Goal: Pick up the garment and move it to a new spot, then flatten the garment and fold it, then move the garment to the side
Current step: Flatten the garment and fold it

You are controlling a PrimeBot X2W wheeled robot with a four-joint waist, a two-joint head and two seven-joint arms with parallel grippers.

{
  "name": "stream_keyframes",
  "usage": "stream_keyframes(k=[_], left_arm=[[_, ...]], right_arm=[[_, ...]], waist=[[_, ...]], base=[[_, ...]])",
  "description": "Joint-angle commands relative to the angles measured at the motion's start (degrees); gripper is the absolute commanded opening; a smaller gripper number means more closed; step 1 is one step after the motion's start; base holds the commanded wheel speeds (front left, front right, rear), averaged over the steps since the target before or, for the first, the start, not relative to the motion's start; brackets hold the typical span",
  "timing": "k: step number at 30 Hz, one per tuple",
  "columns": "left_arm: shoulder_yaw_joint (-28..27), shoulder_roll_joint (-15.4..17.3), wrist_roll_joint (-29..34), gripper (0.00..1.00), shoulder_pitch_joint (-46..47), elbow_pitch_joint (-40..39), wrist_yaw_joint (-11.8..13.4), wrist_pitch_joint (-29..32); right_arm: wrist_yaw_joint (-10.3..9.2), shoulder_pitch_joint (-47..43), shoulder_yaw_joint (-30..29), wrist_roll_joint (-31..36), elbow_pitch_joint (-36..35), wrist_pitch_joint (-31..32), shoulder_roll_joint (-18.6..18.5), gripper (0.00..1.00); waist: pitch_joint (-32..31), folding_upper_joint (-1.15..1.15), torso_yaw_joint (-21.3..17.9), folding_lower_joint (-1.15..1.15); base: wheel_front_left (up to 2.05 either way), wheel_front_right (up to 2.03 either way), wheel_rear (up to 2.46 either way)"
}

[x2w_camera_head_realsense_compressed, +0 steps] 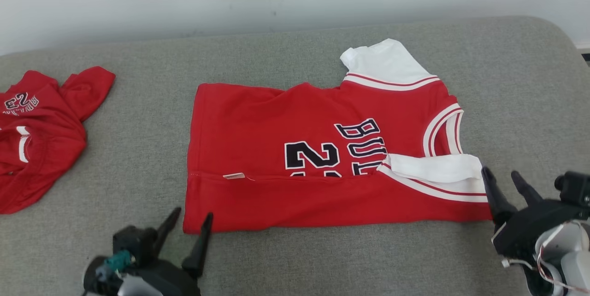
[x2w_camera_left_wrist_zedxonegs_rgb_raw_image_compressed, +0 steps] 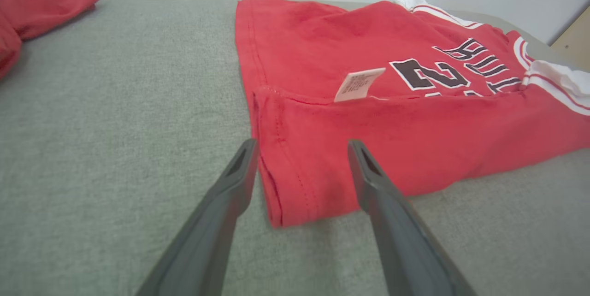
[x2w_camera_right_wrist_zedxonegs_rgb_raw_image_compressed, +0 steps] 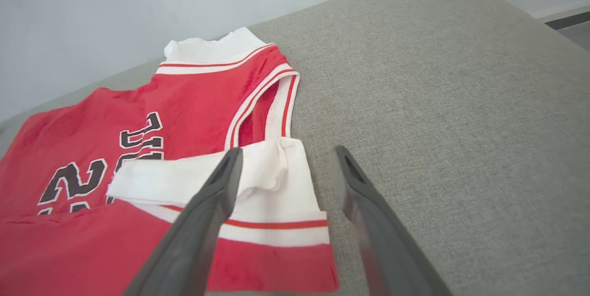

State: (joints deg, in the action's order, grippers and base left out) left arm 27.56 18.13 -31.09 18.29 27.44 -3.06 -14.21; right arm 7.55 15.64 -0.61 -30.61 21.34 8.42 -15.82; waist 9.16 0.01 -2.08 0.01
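Far left: a second red garment, crumpled (x2w_camera_head_realsense_compressed: pixel 37 139), lies well apart from the jersey on the grey fabric-covered table (x2w_camera_head_realsense_compressed: pixel 322 259).
Left gripper: the left gripper (x2w_camera_head_realsense_compressed: pixel 194 213) sits at the jersey's near left corner. Its jaws are spread wide either side of the folded hem and hold nothing.
Garment: the red basketball jersey with white trim and black lettering (x2w_camera_head_realsense_compressed: pixel 276 116) lies flat mid-table. Its near long edge is folded up over the number, and a white care label (x2w_camera_left_wrist_zedxonegs_rgb_raw_image_compressed: pixel 359 85) pokes from the fold.
Handling: we judge it light, soft and limp. Lifted at one point, it would sag and the fold would spill.
Where to hold: we would pinch both layers at two corners together.
Right gripper: the right gripper (x2w_camera_head_realsense_compressed: pixel 500 172) is at the jersey's near right corner. Its jaws are parted and empty, one finger over the white sleeve (x2w_camera_right_wrist_zedxonegs_rgb_raw_image_compressed: pixel 276 180).
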Motion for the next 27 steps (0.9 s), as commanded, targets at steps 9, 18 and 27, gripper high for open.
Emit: stream_keyframes(k=[9, 18, 27], left_arm=[[-1.39, -1.47, -2.52, 1.0, -3.32, 0.56, 0.84, -0.63], [-2.57, -3.06, -4.83, 0.25, -0.14, 5.87, -0.7, -0.52], [-3.27, -4.09, -5.55, 0.0, -0.41, 10.36, -1.78, -0.72]], right_arm=[[-0.14, -1.8, 3.6, 0.86, 4.37, -3.28, -1.97, 1.0], [-0.14, 2.1, 7.11, 1.16, 12.43, -5.72, -0.26, 1.0], [-0.14, 4.14, 10.43, -2.29, 17.83, -9.84, 1.09, 0.0]], waist=[[0.99, -0.01, 0.01, -0.01], [2.51, -0.01, -0.58, -0.01], [-0.78, -0.01, 0.22, -0.01]], base=[[0.0, 0.0, 0.0], [0.0, 0.0, 0.0], [0.0, 0.0, 0.0]])
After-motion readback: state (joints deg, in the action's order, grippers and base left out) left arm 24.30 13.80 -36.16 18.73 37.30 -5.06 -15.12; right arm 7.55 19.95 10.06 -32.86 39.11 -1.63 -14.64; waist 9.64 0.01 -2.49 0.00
